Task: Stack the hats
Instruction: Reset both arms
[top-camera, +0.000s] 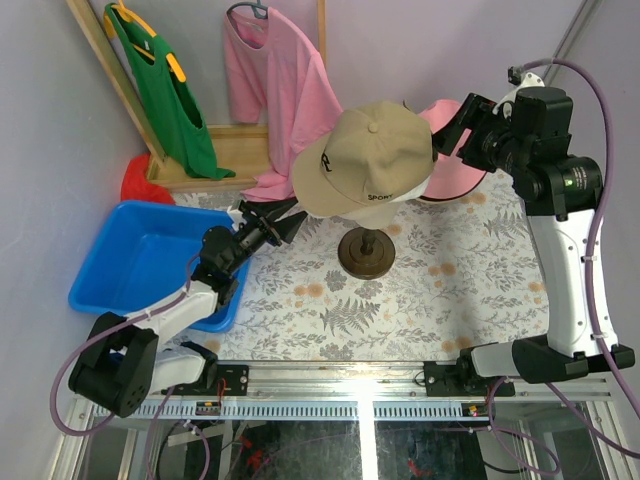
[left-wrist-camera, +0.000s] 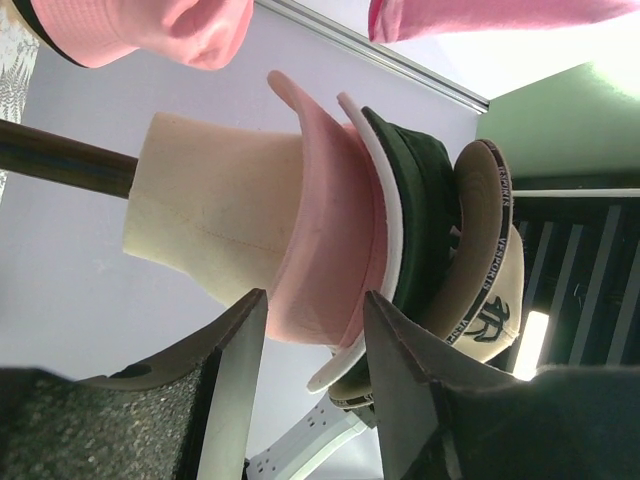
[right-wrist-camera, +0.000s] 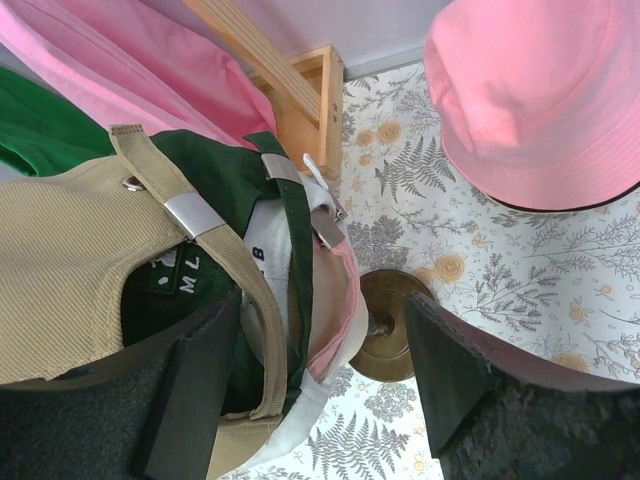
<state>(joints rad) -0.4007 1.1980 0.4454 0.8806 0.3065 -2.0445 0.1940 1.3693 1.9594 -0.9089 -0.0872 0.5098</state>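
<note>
As seen from above, table (top-camera: 480, 290): floral cloth, stand base (top-camera: 366, 252) at centre.
Mannequin head (left-wrist-camera: 210, 215): mounted on stand, bearing four caps nested one over another.
Tan cap (top-camera: 368, 155): outermost of stack, seated squarely, dark lettering showing.
Dark green cap (left-wrist-camera: 425, 215): beneath tan cap, over white and pink caps (left-wrist-camera: 325, 230).
Pink bucket hat (right-wrist-camera: 530, 100): off stack, lying on table at 2 o'clock of stand; judged last to go on.
Right gripper (right-wrist-camera: 322, 305): jaws wide apart, nothing held; beside bucket hat, at 2 o'clock of stack.
Left gripper (left-wrist-camera: 312, 298): jaws parted, empty; at 9 o'clock of stack, near tan cap brim.
Step in hand, as judged: fetch bucket hat with right gripper. Pinch brim edge rather than crown; lift clear of caps; lower centred over tan cap; steady stack from 9 o'clock should it tilt.
</note>
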